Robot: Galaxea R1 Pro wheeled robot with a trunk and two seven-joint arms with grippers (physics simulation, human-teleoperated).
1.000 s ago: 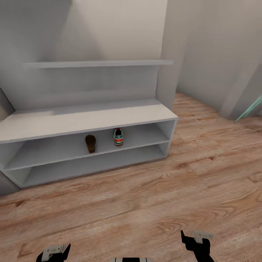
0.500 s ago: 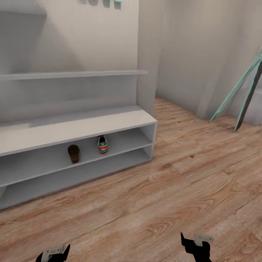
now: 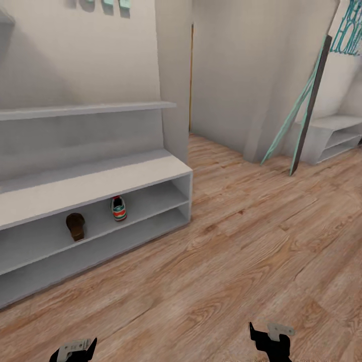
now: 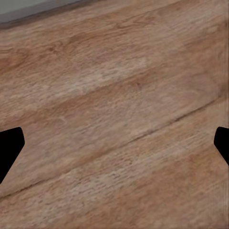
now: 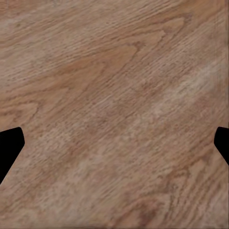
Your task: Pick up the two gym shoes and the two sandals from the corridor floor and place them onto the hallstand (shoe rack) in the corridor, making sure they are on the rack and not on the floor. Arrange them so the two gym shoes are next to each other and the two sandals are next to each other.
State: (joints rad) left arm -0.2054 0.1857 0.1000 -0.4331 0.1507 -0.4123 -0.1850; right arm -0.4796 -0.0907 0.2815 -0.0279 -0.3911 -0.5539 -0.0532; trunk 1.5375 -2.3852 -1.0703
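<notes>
Head view: left gripper (image 3: 74, 348) and right gripper (image 3: 270, 336) sit at the bottom edge, cut off by the frame. Both wrist views show finger tips spread wide at the frame sides, nothing between them, over bare wood floor (image 4: 114, 124). At lower left, the shoe rack (image 3: 95, 183) holds one sandal (image 3: 75, 226) and one gym shoe (image 3: 118, 208) apart on its upper shelf; detail is small.

At the left of my head view I count one gym shoe (image 3: 119, 208) and one sandal (image 3: 76, 226), both in one hallstand (image 3: 100, 183), which has two open shelf slots. One wall shelf (image 3: 90, 109) hangs above it.
</notes>
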